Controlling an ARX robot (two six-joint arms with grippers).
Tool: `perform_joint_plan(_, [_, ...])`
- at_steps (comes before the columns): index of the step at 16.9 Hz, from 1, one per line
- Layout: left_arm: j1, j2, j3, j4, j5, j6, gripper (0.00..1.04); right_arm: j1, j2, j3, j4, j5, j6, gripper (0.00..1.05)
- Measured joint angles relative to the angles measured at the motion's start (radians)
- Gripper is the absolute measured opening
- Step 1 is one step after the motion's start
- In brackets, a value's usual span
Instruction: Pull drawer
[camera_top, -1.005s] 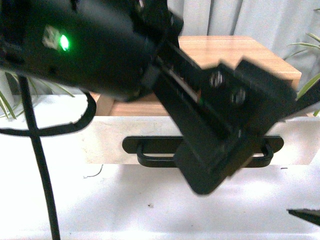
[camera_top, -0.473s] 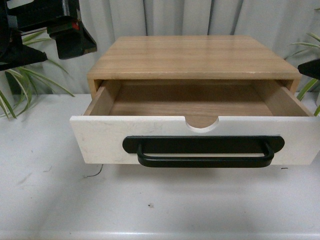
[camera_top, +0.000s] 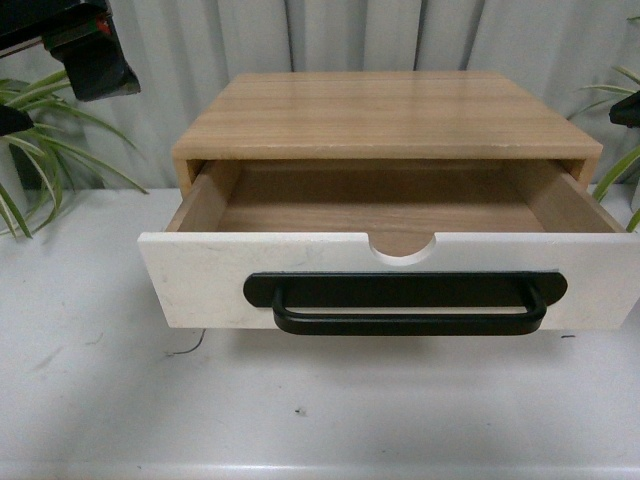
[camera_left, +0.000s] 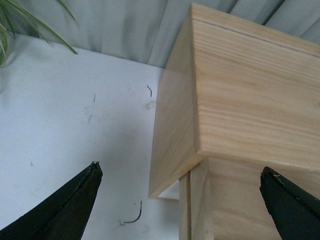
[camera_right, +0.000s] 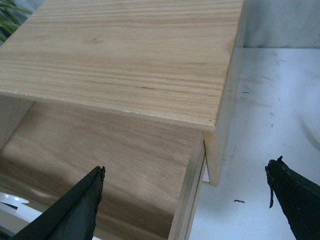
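Observation:
The drawer (camera_top: 220, 275) stands pulled well out of its wooden cabinet (camera_top: 385, 110), its white front bearing a long black bar handle (camera_top: 405, 300) and a half-round notch in the top edge. Its inside is bare wood. My left gripper (camera_left: 180, 172) hangs open above the cabinet's left front corner and the drawer's side wall (camera_left: 197, 210). My right gripper (camera_right: 185, 172) is open above the cabinet's right front corner, over the drawer's right wall (camera_right: 187, 202). Neither holds anything. In the front view only dark arm parts show at the top left (camera_top: 80, 50) and right edge (camera_top: 625, 108).
The cabinet (camera_right: 130, 50) rests on a white table (camera_top: 320, 410) with small dark specks. Green plant leaves (camera_top: 40, 150) stand at the left and more leaves (camera_top: 620, 170) at the right. A grey curtain (camera_top: 350, 35) hangs behind.
A second ago a black arm filled the front view over the handle; it has lifted away to the upper left. The drawer now shows open, and has stayed still for half a second.

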Motion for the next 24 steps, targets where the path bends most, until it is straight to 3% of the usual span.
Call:
perform_joint_plan(5, [0.003, -0.100, -0.084, 0.005, -0.039, 0.015, 0.98, -0.006, -0.002, -0.038, 0.025, 0.000, 0.026, 0.98])
perform_joint_plan(6, [0.007, -0.104, -0.127, 0.116, -0.060, 0.046, 0.95, -0.007, -0.007, -0.042, 0.042, 0.002, 0.032, 0.98])
perform_joint_plan(8, [0.047, -0.167, -0.332, 0.472, -0.073, 0.198, 0.74, 0.043, -0.074, -0.275, 0.547, 0.327, 0.013, 0.77])
perform_joint_plan(9, [0.066, -0.214, -0.405, 0.563, -0.067, 0.251, 0.63, 0.043, -0.134, -0.376, 0.662, 0.410, 0.012, 0.66])
perform_joint_plan(14, [0.124, -0.414, -0.613, 0.597, -0.010, 0.304, 0.02, 0.040, -0.397, -0.628, 0.715, 0.449, 0.012, 0.03])
perform_joint_plan(16, [0.190, -0.496, -0.657, 0.573, 0.061, 0.309, 0.02, 0.040, -0.491, -0.677, 0.708, 0.449, 0.008, 0.02])
perform_joint_plan(23, [0.193, -0.761, -0.765, 0.406, 0.067, 0.309, 0.02, 0.040, -0.763, -0.804, 0.545, 0.449, 0.008, 0.02])
perform_joint_plan(24, [0.193, -0.763, -0.796, 0.466, 0.066, 0.309, 0.02, 0.040, -0.790, -0.818, 0.542, 0.449, 0.008, 0.02])
